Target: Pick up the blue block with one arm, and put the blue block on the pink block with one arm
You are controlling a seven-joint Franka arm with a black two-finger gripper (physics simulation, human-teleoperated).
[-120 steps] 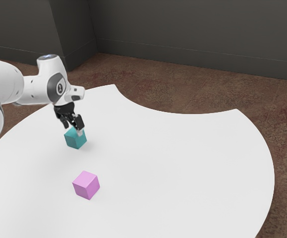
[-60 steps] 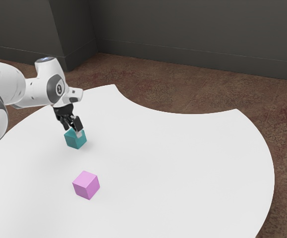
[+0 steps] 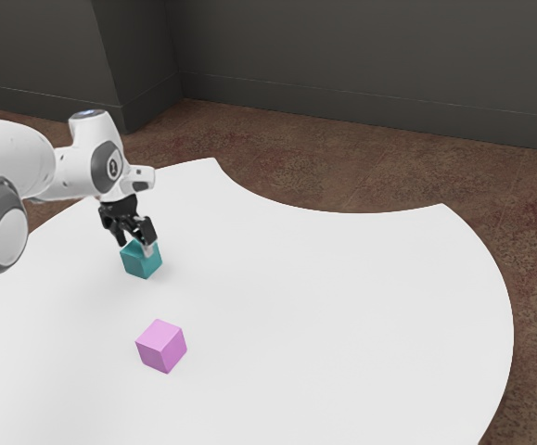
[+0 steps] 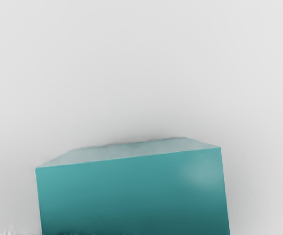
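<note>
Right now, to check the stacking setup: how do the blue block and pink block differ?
The blue block is teal; the pink block is pink. The blue block sits right under the gripper; the pink block stands alone, apart. Both are similar-sized cubes on the table.

A white table (image 3: 361, 306) with a curved outer rim and a concave scoop cut into its far edge stands on a mottled reddish-brown floor (image 3: 342, 158). Behind it rise dark grey walls (image 3: 389, 56) with a matching baseboard (image 3: 361, 97); a wall section (image 3: 138, 56) juts forward at the exterior view's left. Light is soft and even, shadows faint
</note>
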